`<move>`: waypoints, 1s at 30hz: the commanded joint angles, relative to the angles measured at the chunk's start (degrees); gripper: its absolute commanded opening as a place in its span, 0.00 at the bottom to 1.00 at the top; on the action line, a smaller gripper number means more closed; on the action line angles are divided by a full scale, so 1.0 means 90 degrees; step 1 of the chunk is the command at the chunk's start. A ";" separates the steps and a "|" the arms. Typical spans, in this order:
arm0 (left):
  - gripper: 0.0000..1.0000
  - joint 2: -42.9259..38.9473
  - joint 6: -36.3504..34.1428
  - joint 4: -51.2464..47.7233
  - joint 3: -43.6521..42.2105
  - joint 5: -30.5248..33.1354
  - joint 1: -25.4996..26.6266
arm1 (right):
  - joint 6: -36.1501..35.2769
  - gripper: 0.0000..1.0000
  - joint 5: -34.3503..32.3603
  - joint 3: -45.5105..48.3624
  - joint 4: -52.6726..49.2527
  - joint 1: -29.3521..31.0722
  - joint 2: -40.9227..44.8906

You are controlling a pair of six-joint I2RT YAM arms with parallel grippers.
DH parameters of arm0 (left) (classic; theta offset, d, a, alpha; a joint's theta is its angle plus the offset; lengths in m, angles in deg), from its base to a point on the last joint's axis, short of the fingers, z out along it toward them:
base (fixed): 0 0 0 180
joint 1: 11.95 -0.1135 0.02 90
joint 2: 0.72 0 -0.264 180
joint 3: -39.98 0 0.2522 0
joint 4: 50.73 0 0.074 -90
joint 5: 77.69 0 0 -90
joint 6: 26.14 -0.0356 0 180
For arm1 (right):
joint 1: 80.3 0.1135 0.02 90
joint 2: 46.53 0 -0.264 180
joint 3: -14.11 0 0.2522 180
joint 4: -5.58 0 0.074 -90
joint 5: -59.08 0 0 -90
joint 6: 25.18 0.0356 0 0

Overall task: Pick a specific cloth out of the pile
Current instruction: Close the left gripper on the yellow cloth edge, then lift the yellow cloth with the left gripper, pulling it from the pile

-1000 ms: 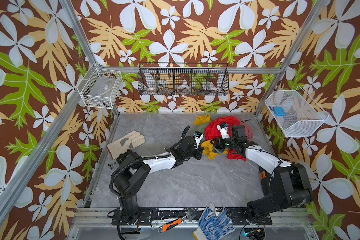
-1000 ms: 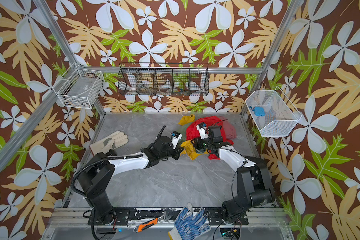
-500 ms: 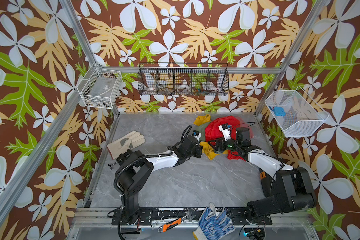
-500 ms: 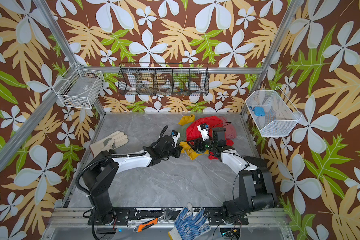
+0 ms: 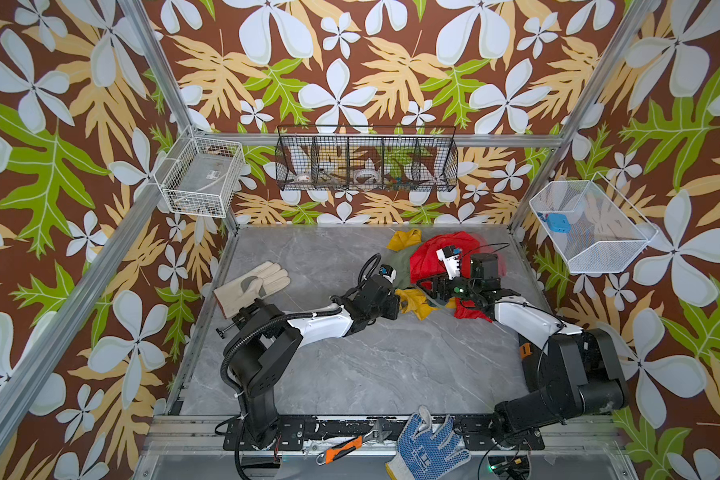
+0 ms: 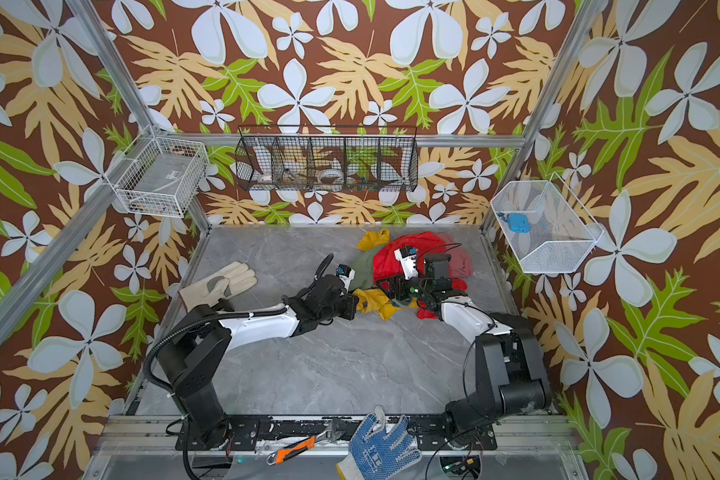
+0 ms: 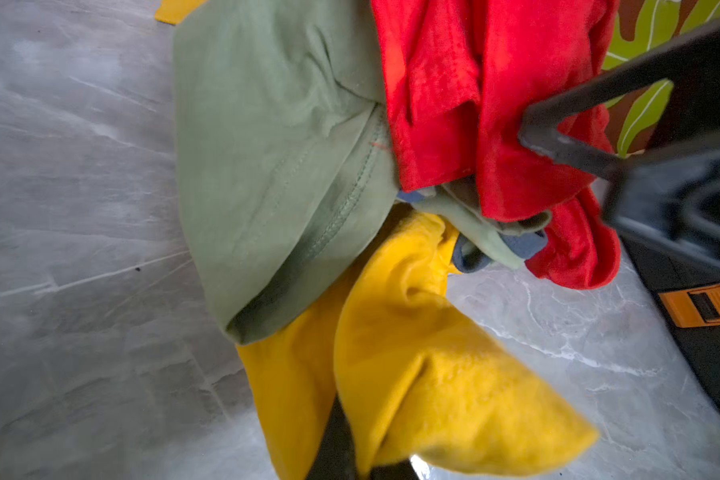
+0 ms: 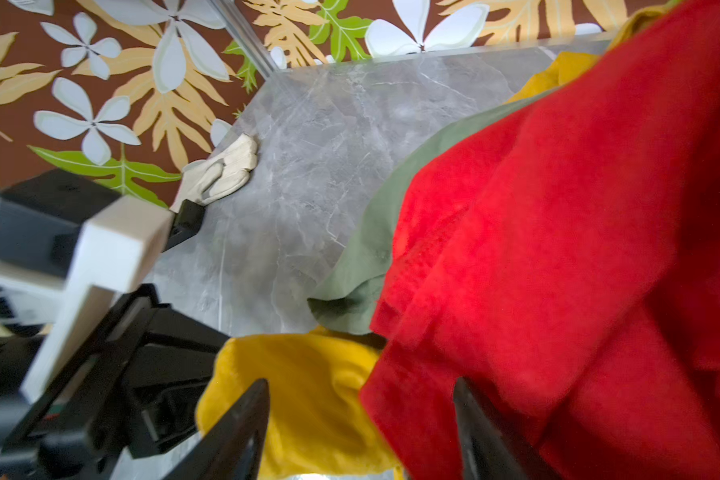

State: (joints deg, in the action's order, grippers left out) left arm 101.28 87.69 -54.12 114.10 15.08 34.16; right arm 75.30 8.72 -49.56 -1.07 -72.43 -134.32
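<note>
No writing can be read for certain. The blue dotted glove at the front edge carries a pale printed mark on its back, seen in both top views, but its letters are too small to make out. The clear box in the white wire basket has a small dark label, which is also illegible.
</note>
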 commanded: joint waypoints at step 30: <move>0.00 -0.1614 -0.0218 -0.1449 0.1212 0.0885 0.0209 | 0.0731 0.62 -0.1949 -0.0216 0.0477 -0.0549 -0.0963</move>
State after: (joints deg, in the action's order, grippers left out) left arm 87.68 87.17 -65.79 122.75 20.06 36.02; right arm 82.30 -4.22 -51.44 4.11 -76.58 -142.41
